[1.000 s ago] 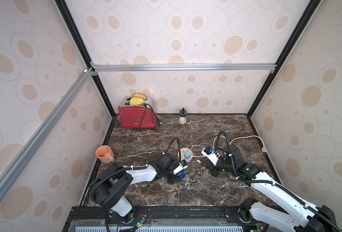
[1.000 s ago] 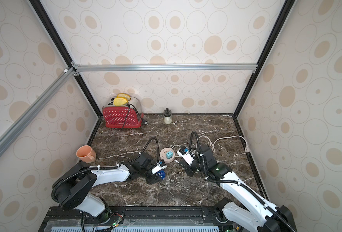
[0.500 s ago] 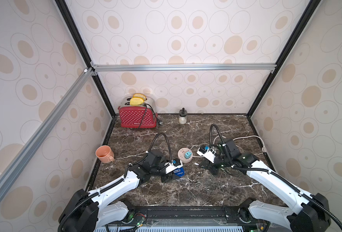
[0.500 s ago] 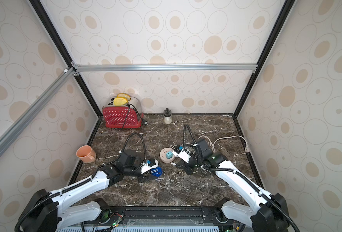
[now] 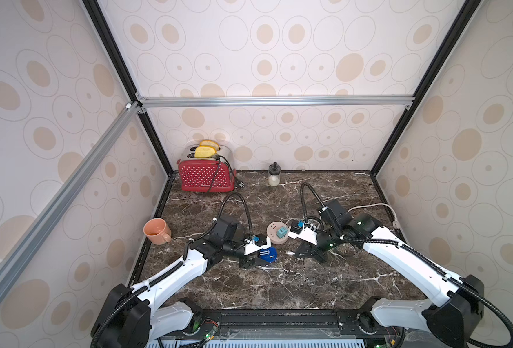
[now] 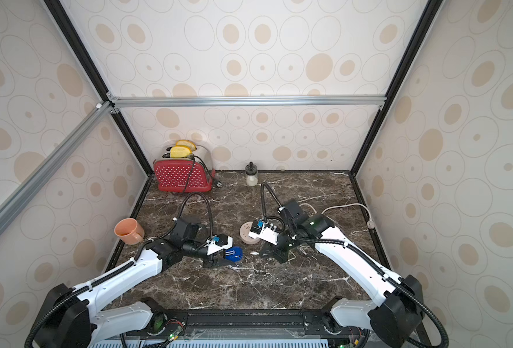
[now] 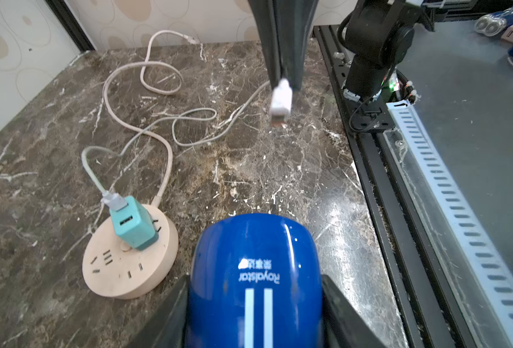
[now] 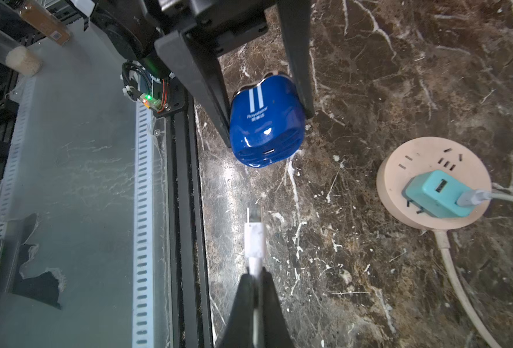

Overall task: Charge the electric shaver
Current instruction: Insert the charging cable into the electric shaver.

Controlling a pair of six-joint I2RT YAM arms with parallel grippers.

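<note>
One Royalstar-branded electric shaver (image 7: 255, 280)

In both top views you look down from high over the front edge of the marble table (image 5: 249, 286), far off, with the power strip (image 5: 274, 239) near its middle. Your left wrist camera sits low and close, looking over the electric shaver (image 7: 255, 271) with the power strip just beside it. Your right wrist camera looks steeply down near the power strip, and both wrist views share the power strip, the electric shaver and the cable plug (image 8: 254, 235).
</note>
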